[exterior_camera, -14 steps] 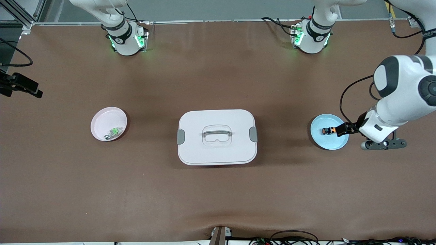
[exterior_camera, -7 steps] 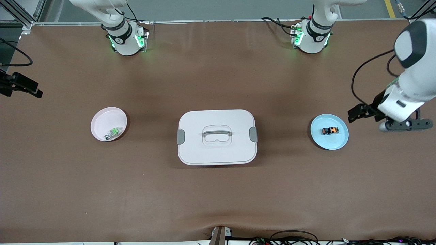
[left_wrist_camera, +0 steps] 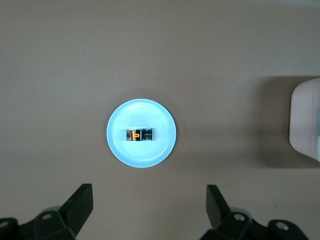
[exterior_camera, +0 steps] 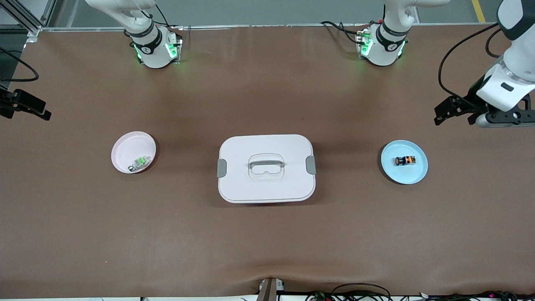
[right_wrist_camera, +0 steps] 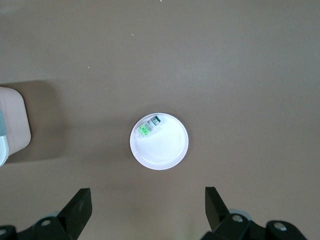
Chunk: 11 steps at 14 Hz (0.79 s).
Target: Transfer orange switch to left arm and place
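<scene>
The orange switch (exterior_camera: 404, 161) (left_wrist_camera: 139, 134), tiny and black with an orange end, lies in the blue dish (exterior_camera: 413, 173) (left_wrist_camera: 120, 150) toward the left arm's end of the table. My left gripper (exterior_camera: 439, 116) (left_wrist_camera: 148, 205) hangs open and empty in the air, off the dish on the side toward the arms' bases. The white lidded box (exterior_camera: 266, 168) stands mid-table. My right gripper (right_wrist_camera: 147, 205) waits open and empty high above the pink dish (exterior_camera: 125, 150) (right_wrist_camera: 165, 155). In the front view only the black tip of the right gripper (exterior_camera: 42, 112) shows at the edge.
The pink dish holds a small green-and-silver component (exterior_camera: 140, 162) (right_wrist_camera: 148, 126). The box's corners show at the edges of both wrist views (left_wrist_camera: 305, 120) (right_wrist_camera: 12, 120). Brown table mat surrounds the dishes; cables lie along the table's near edge (exterior_camera: 359, 290).
My left gripper has pulled up and away from the blue dish toward the arms' bases, still open. The switch stays in the dish. The right arm has barely moved.
</scene>
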{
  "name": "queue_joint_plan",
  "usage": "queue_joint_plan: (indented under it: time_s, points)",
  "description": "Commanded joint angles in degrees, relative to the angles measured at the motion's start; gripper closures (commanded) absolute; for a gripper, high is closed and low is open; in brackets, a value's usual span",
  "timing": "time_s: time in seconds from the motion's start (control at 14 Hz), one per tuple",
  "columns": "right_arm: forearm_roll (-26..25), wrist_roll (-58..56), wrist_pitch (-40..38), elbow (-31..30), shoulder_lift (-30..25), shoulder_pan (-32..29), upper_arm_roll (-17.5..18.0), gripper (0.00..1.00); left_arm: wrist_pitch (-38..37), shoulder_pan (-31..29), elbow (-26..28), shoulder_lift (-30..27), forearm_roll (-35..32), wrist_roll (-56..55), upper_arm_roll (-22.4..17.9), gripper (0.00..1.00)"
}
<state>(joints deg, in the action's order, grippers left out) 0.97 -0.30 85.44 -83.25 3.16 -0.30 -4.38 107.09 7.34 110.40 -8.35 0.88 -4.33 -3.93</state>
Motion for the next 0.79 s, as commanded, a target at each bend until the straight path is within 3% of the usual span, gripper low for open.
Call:
queue_joint_plan:
  time_s: [0.0,0.29,0.71]
  points:
    - [0.09,0.48,-0.36,-0.25,-0.87,-0.23,0.16,0.0,-0.66,-0.82,1.57,-2.63,-1.14,1.25,0.59,0.0]
    - [0.09,0.48,-0.36,-0.25,-0.87,-0.23,0.07,0.0,-1.45,-9.78,0.61,-2.98,-0.09,4.32,8.31,0.0]
    - [0.09,0.48,-0.36,-0.25,-0.87,-0.23,0.07,0.0,-6.88,-9.01,-8.6,-0.18,0.44,3.36,8.33,0.0]
